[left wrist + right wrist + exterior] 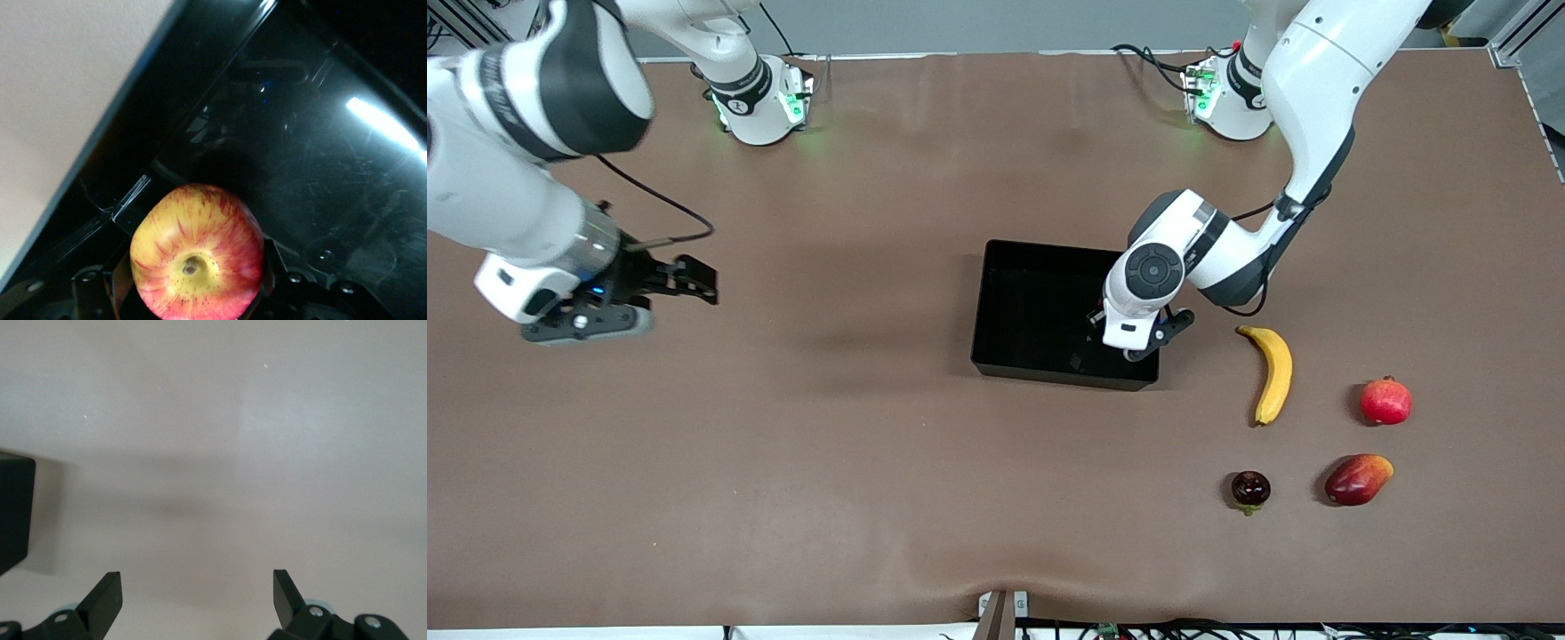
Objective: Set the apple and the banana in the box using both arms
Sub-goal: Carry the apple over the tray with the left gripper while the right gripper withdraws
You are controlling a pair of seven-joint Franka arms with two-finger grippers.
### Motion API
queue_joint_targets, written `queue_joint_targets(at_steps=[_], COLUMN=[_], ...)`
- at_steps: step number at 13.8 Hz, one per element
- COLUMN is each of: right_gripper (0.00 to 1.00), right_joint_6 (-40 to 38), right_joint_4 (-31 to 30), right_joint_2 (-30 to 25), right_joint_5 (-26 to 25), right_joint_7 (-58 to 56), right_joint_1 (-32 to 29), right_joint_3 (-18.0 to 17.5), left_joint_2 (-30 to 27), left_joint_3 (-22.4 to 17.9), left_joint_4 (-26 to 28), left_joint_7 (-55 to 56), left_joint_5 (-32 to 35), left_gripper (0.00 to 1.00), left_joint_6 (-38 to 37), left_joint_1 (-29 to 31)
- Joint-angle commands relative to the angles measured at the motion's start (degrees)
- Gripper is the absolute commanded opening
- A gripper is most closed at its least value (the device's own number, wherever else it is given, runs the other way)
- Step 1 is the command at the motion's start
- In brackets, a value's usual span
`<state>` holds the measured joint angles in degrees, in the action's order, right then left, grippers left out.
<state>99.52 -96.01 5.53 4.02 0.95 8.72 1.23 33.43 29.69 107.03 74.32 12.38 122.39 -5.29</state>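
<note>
The table (827, 462) was a uniform matte brown. The box (1014, 293) was glossy black. The apple (197, 253) showed red streaks over yellow, yellowest around the stem. The banana (1274, 373) was yellow with a darker tip. The pomegranate (1385, 401) was plain red, the mango (1357, 479) red-orange, and a small round fruit (1250, 488) dark maroon.

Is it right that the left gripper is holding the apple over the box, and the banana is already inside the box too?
Not quite. The left gripper does hold the apple over the box, but the front view shows the banana lying on the table beside the box.
</note>
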Motion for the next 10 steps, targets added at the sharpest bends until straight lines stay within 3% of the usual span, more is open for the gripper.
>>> queue_joint_targets(at_steps=[1,4,5,6,7,10], right_gripper=[1.00,1.00,1.00,1.00,1.00,1.00], right_joint_6=[-3.18,-7.66,-9.16,-11.61,-13.55,-17.77], right_joint_4=[-1.29,0.98,2.65,5.19,7.65,9.87], right_joint_2=[-4.29,-4.82,-4.91,-4.82,-4.74,-5.61], right_joint_5=[-0.50,-0.50,-0.59,-0.68,-0.59,-0.68], right_joint_7=[-3.57,-4.82,-4.82,-4.73,-4.73,-4.03], right_joint_1=[-4.66,-5.64,-6.17,-6.70,-6.61,-5.47], right_joint_3=[-1.49,-0.70,-0.70,-0.53,0.17,0.00], left_joint_2=[1.02,1.55,1.81,1.81,1.64,-0.55], left_joint_3=[0.37,0.37,0.37,0.37,0.28,0.46], left_joint_4=[0.29,-0.06,-0.24,-0.50,-1.03,-3.57], left_joint_7=[0.83,0.56,0.56,0.56,0.56,1.44], left_joint_5=[1.33,1.42,1.42,1.42,1.42,1.42], left_gripper=[0.00,0.01,0.16,0.66,1.00,1.00], left_joint_6=[1.45,1.45,1.45,1.45,1.45,0.66], left_joint_1=[-0.08,-0.16,-0.25,-0.16,-0.16,-0.16])
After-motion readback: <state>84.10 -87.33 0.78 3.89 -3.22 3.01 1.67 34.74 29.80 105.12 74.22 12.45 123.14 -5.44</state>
